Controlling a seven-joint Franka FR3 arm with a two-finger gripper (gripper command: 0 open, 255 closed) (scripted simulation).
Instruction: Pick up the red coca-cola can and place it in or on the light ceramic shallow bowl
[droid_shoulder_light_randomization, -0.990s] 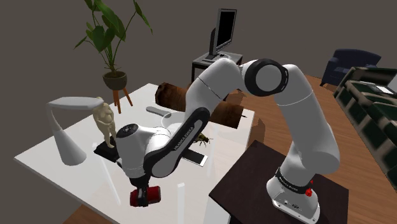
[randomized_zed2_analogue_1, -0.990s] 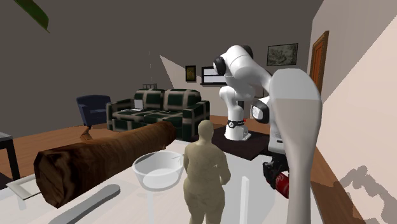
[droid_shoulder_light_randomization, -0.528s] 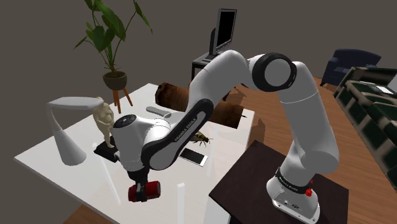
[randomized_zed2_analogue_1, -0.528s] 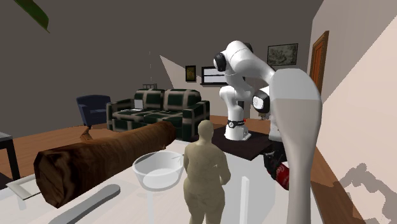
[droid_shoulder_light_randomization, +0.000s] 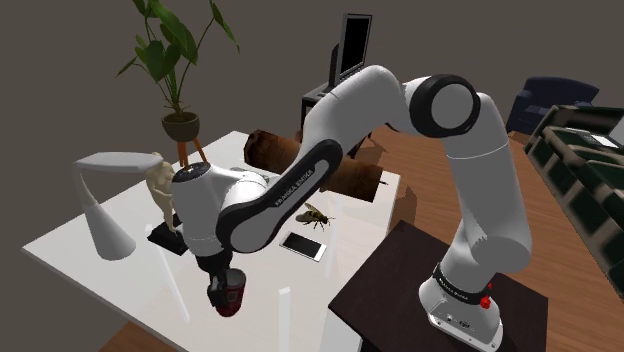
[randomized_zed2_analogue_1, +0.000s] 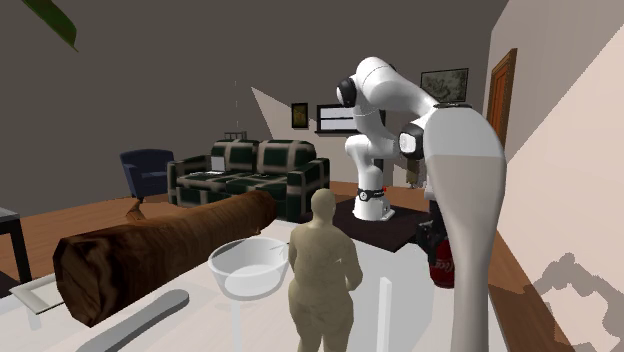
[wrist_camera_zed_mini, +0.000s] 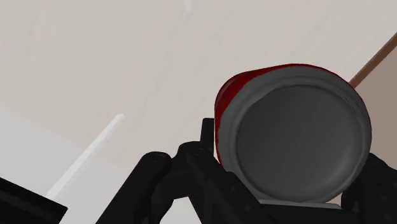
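My gripper (droid_shoulder_light_randomization: 224, 283) is shut on the red can (droid_shoulder_light_randomization: 230, 296), holding it a little above the white table (droid_shoulder_light_randomization: 70, 255) near its front edge in the shoulder view. In the wrist view the can's (wrist_camera_zed_mini: 292, 127) grey end faces the camera, clasped between my black fingers (wrist_camera_zed_mini: 208, 149). In the second exterior view the can (randomized_zed2_analogue_1: 438, 263) peeks out beside a white lamp stem, with the gripper (randomized_zed2_analogue_1: 432, 240) just above it. The pale shallow bowl (randomized_zed2_analogue_1: 250, 268) stands on the table between a log and a figurine, well away from the can.
A white desk lamp (droid_shoulder_light_randomization: 105, 200) and a beige figurine (droid_shoulder_light_randomization: 160, 185) on a black base stand at the shoulder view's left. A brown log (droid_shoulder_light_randomization: 270, 150) lies at the table's back. A phone (droid_shoulder_light_randomization: 303, 246) and a wasp figure (droid_shoulder_light_randomization: 318, 214) lie by the arm.
The hand has turned at the wrist and risen a little, so the can has swung from lying sideways to more upright. The upper arm has drawn back away from the table.
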